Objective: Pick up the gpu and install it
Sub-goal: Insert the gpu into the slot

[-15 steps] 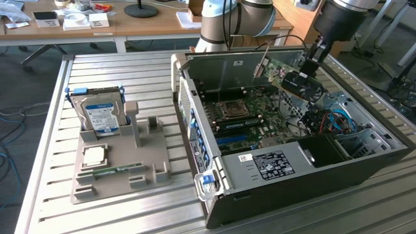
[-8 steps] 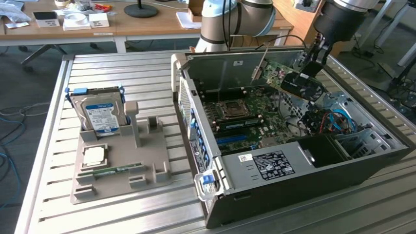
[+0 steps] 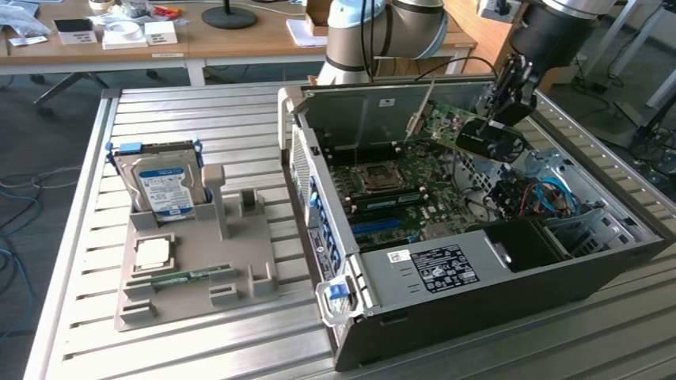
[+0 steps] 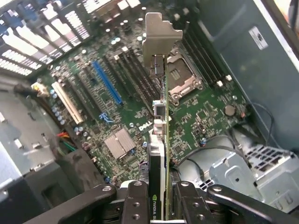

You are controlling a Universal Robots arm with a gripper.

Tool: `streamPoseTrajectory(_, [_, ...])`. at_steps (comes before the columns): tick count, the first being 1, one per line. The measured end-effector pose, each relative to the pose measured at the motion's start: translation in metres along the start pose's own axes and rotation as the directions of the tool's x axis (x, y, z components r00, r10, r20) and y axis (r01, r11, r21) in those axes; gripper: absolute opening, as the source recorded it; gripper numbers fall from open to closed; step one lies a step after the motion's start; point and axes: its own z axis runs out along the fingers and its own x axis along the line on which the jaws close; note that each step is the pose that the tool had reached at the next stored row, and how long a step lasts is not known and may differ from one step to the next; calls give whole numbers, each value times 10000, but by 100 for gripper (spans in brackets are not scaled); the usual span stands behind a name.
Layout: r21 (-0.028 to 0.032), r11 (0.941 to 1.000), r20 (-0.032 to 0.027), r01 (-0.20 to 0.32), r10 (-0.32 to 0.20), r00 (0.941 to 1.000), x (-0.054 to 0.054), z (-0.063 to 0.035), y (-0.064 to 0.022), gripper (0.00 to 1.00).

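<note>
Above the open computer case (image 3: 476, 309), I have the gripper (image 3: 503, 111) clamped on the gpu (image 3: 470, 136), tilted over the motherboard (image 3: 417, 186). My wrist view shows the card edge-on between the fingers (image 4: 138, 205), with its bracket (image 4: 161, 35) at the far end. The exterior view adds the tray (image 3: 201, 293) holding a hard drive (image 3: 164, 186).

The gpu (image 3: 465, 133) is a thin green card with a black cooler (image 3: 495, 145) and a silver-beige bracket (image 3: 419, 120) at one end. Clamped in the gripper (image 3: 496, 117), it hangs tilted above the motherboard (image 3: 423, 186) inside the open case (image 3: 476, 289), not yet seated.
</note>
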Motion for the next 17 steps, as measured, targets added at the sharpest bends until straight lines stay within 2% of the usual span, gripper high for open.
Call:
streamPoseTrajectory(4, [-19, 9977, -55, 672, -673, 9977, 0, 1, 0, 27])
streamPoseTrajectory(8, [-41, 9912, -109, 1322, -1323, 9912, 0, 1, 0, 27])
streamPoseTrajectory(13, [-74, 9772, -172, 2120, -2121, 9771, 0, 1, 0, 27])
streamPoseTrajectory(17, [-102, 9619, -220, 2734, -2735, 9616, 0, 1, 0, 27])
